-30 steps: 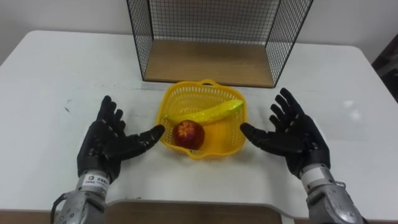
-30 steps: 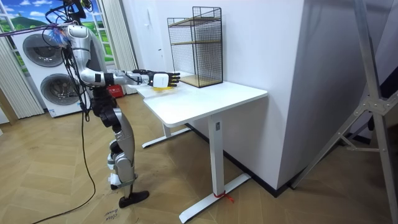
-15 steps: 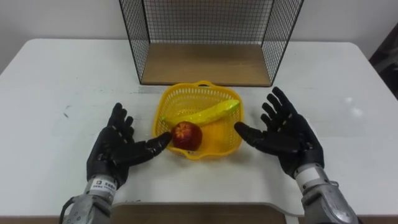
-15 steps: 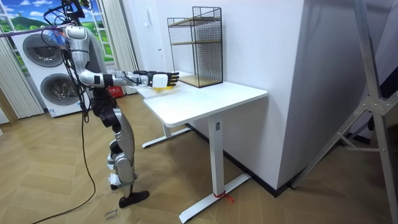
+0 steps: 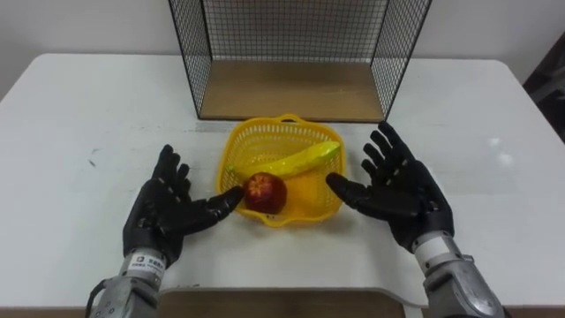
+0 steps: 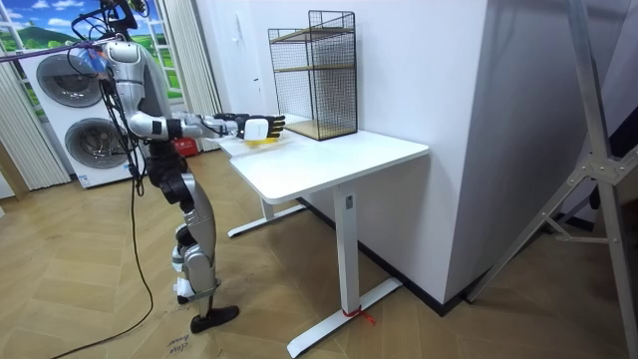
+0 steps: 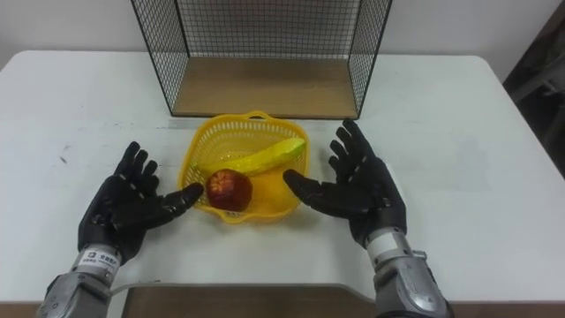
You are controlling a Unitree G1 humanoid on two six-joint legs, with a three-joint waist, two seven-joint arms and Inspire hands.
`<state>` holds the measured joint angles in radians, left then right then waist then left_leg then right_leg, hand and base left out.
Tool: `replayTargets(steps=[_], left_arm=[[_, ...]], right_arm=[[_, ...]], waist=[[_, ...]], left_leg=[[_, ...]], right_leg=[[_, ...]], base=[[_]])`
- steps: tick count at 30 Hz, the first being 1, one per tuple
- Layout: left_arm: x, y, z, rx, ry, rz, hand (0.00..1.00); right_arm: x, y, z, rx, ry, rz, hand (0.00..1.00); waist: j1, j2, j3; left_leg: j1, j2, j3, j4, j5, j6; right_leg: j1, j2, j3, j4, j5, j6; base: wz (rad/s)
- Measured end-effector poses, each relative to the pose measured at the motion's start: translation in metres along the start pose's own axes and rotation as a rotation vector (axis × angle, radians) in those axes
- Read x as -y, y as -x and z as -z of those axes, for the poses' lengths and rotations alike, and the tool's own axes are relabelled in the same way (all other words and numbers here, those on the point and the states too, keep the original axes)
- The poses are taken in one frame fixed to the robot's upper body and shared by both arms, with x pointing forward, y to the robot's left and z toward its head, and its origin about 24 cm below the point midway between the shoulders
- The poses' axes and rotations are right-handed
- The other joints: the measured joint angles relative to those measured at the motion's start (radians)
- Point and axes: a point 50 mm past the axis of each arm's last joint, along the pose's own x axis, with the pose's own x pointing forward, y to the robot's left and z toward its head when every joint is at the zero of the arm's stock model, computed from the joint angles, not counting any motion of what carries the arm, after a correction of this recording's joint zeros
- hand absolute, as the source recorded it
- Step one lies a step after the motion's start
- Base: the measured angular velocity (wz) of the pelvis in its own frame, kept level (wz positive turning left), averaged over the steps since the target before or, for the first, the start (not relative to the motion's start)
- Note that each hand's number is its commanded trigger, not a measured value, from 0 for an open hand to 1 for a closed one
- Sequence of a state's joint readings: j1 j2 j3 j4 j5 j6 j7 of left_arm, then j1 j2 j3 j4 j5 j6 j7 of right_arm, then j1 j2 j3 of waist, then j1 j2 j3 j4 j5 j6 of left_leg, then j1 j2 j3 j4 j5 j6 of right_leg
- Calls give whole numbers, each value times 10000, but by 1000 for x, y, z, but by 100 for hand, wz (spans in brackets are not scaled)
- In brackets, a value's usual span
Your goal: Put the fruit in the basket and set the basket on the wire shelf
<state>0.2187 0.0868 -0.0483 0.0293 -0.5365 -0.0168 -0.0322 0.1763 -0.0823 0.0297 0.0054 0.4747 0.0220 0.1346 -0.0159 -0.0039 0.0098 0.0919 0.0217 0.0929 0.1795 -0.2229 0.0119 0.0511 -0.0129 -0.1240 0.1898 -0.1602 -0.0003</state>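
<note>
Black left hand (image 5: 163,212) and right hand (image 5: 402,190) join silvery-grey metal forearms.

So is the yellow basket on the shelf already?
No, the basket sits on the white table in front of the wire shelf.

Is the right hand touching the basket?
Cannot tell. In both eye views the thumb of the right hand overlaps the rim of the basket, but no view shows whether it rests there or hovers above.
</note>
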Motion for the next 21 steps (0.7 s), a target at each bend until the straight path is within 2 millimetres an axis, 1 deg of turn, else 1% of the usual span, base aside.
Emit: replayTargets(steps=[4, 7, 11, 12, 14, 21], left_arm=[[4, -2, 0, -10, 1, 194, 0], [14, -6, -1, 15, 17, 770, 0], [24, -12, -4, 158, 28, 1287, 0], [27, -14, -6, 236, 20, 1405, 0], [29, -17, -9, 340, 4, 1528, 0], [40, -17, -6, 184, -24, 2079, 0]], right_arm=[[-1, 0, 7, -282, -50, -141, 0], [-3, -1, 15, -633, -96, -342, 0], [-4, -2, 15, -630, -83, -446, 0], [-6, -3, 14, -594, -73, -515, 0], [-9, -6, 13, -528, -49, -668, 0], [-20, -10, 13, -507, -62, -1101, 0]], waist=[[-11, 1, 1], [-31, 14, 19], [-39, 98, 66], [-39, 112, 62], [-43, 137, 82], [-60, 133, 79]], left_leg=[[4, 1, 0, 16, 0, 0], [-6, 5, 22, 29, 0, 0], [-42, 16, 36, 17, -3, -4], [-97, 20, 39, 21, -3, -5], [-123, 28, 87, 25, 0, -9], [-53, 19, 114, 40, 3, -5]], right_leg=[[-9, 0, 7, 0, 0, 0], [-17, 5, 46, 2, 1, -2], [-43, 25, 74, 2, 11, -5], [-96, 29, 74, 16, 15, -11], [-182, 33, 104, 80, 17, -14], [-178, 21, 142, 79, 16, -13]], base=[[0], [-1], [0], [-4], [-6], [-1]])
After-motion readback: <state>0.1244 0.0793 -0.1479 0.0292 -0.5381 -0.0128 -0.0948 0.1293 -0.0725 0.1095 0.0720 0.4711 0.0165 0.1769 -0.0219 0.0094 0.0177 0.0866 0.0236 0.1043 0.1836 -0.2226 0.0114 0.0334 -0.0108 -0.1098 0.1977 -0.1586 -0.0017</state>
